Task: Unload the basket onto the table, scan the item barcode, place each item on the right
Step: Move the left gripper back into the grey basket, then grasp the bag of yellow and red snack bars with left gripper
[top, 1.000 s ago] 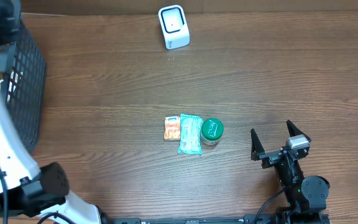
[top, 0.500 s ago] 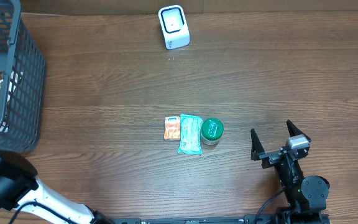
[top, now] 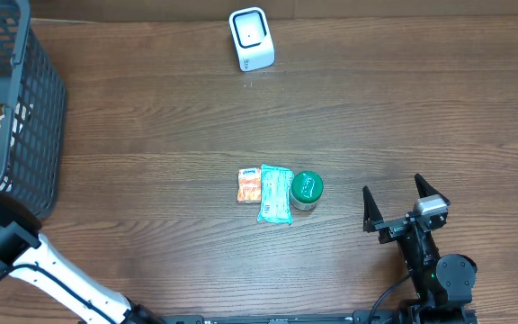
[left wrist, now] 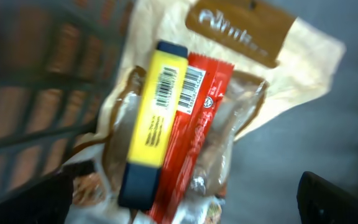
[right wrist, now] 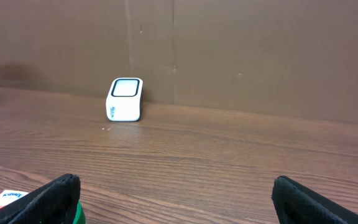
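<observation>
Left wrist view, left gripper released above yellow bar and red packet in basket, right gripper released, empty, white scanner well ahead.

A white scanner stood left of centre on the wooden worktop, before a brown wall. The right hand gaped wide at the near edge.

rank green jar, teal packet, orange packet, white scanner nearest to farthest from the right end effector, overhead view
from right end effector:
1. green jar, right of packets
2. teal packet, beside the jar
3. orange packet, left of teal
4. white scanner, far edge
</observation>
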Robot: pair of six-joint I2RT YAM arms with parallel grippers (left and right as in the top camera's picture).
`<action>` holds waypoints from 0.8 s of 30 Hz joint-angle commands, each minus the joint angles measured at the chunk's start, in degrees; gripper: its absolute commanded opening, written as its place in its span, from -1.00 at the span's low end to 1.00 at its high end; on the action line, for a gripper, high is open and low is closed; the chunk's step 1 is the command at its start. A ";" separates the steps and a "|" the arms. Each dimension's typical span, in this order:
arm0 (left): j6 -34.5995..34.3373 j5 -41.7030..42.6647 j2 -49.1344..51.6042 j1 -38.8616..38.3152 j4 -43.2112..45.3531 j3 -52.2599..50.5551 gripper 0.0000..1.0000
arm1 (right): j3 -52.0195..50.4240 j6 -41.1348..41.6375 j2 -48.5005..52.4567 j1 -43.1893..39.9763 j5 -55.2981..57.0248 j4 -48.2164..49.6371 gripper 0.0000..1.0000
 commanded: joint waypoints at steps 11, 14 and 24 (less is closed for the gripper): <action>6.49 -0.83 10.21 -0.17 2.86 0.09 0.99 | -0.61 -0.26 -0.57 0.17 0.02 0.22 1.00; 6.43 -0.83 12.17 -0.15 2.43 0.09 1.00 | -0.61 -0.26 -0.57 0.17 0.02 0.22 1.00; 6.12 -0.17 13.66 -0.81 -0.24 0.11 0.08 | -0.61 -0.26 -0.57 0.17 0.02 0.22 1.00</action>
